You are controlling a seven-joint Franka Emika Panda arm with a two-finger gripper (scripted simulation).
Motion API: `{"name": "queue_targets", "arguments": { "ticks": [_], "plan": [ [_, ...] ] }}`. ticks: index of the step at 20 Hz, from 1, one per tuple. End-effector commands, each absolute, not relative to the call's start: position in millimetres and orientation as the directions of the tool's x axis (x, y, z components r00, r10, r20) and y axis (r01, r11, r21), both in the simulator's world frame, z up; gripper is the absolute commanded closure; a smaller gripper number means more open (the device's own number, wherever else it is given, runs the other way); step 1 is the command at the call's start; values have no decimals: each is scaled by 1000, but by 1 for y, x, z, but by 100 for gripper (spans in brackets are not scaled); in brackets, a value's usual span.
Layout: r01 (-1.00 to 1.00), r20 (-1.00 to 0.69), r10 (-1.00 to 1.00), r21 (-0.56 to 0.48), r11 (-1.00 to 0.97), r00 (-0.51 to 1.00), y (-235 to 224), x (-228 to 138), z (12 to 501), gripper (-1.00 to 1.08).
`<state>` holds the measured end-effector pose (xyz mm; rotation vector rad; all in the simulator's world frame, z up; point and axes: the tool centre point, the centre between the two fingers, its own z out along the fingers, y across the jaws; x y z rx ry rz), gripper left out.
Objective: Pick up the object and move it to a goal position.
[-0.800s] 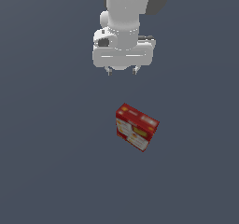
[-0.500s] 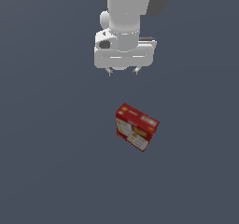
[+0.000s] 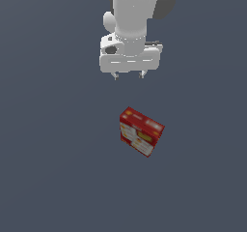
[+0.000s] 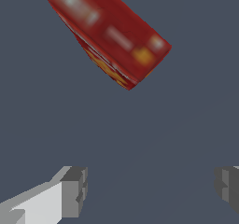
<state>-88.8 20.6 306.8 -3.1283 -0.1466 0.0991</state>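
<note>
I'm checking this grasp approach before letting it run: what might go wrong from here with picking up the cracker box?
1. The cracker box sits skewed to the open gripper, so the fingers may close on corners and twist it.
2. The gripper is apart from the box, not over it; a straight descent would likely miss.
3. The box looks nearly as wide as the opening, so a fingertip may land on top.

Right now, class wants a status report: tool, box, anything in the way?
Tool open, empty, apart from the box. Box on the floor, untouched. Nothing between them.
</note>
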Motion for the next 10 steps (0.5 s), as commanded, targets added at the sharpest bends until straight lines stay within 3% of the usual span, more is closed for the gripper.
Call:
{"name": "queue_targets", "arguments": {
  "ticks": [1,10],
  "plan": [
    [95,-63,96,-11,-995,993,21,-89,307,-92],
    [180,-57,181,-11,-984,982,25,-74,303,-92]
  ]
}}
